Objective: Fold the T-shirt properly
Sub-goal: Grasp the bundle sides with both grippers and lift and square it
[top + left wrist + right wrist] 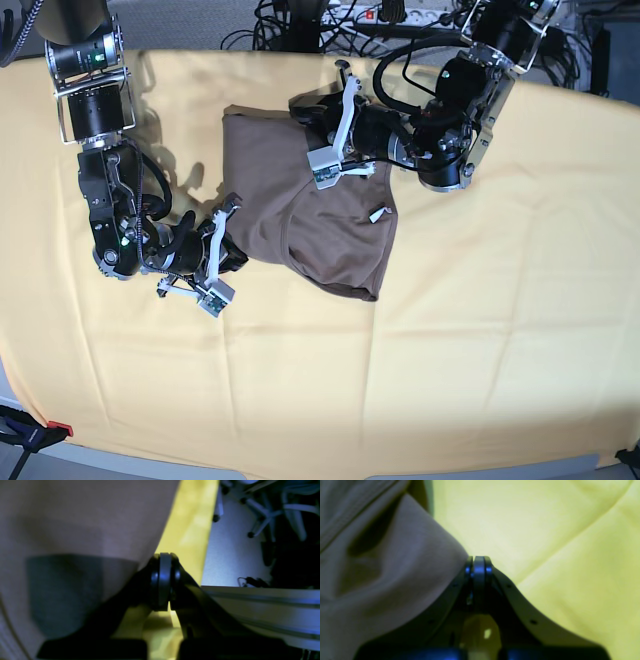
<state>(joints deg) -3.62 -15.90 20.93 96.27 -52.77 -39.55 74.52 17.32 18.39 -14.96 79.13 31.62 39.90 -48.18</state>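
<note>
Worktop (480, 330) covered w/ pale-yellow cloth (300, 400), cables (300, 15) along far edge. Base view: T-shirt (300, 200) lies rumpled near centre, partly doubled over, small white tag (378, 212) showing on top layer. Left end effector (318, 135) sits at shirt's far edge, right end effector (232, 235) at its near-left edge; both look pinched on fabric, contact too small here to confirm. Left wrist view: left end effector (165, 580) has its pads pressed together w/ no gap; T-shirt (75, 530) drapes just beside them, but whether cloth is actually caught betw. tips I cannot tell, blurred and dark. Yellow cloth (190, 525), floor and chair legs (262, 517) beyond. Right wrist view: right end effector (478, 566) likewise closed tight, T-shirt (382, 580) bunched against its left side and seems to run into the tips, so prob. gripping the hem; yellow cloth (545, 542) to the right. Judgement: mid-fold, carrying an edge across. To do it well: lift both corners evenly, keep the edge taut betw. arms, avoid snagging yellow cloth beneath, lay flat before release. Sleeves and collar hidden under folds; shirt's underside unseen.
</note>
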